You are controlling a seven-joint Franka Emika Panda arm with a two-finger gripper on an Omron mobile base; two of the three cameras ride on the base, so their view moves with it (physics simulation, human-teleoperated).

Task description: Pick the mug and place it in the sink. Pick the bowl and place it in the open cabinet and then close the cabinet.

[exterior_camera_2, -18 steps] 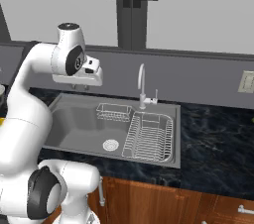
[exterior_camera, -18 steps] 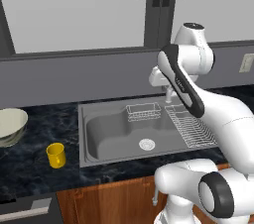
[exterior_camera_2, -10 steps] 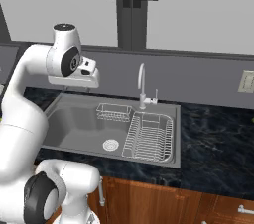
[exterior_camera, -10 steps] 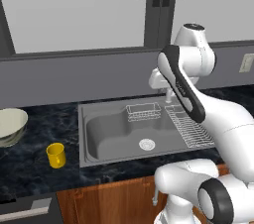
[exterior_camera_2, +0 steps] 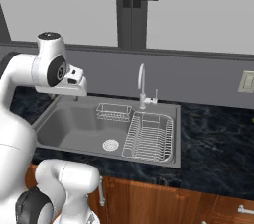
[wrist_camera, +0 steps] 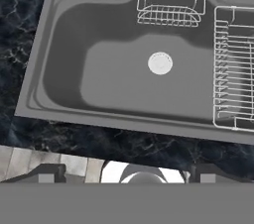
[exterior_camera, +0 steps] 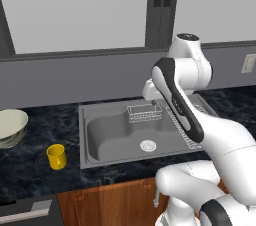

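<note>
- While the yellow mug (exterior_camera: 56, 156) waits upright on the dark marble surface (exterior_camera: 30, 170), the robot's hand hangs high over the sink (exterior_camera: 107, 137), its fingers (wrist_camera: 47, 173) spread wide and holding nothing.
- From the left base view, the mug lies at about 8 o'clock from the hand, across the sink's left rim and well apart from it; the coming reach must swing left and drop down.
- Standing just beside the basin's left edge, the mug shows no handle clearly enough to tell which way it points.
- Further out at 9 o'clock, the cream bowl (exterior_camera: 10, 127) sits at the left edge of the surface, near the mug but not touching it.
- Seen from the hand view, the fingers frame the robot's white base and the floor, with the round drain (wrist_camera: 160, 63) at 12 o'clock and the wire rack (wrist_camera: 233, 69) at 2 o'clock.
- Judged from this, neither task thing is yet moved; the basin holds no mug.
- With one arm only, the mug looks the nearer pick, the bowl lying beyond it.
</note>
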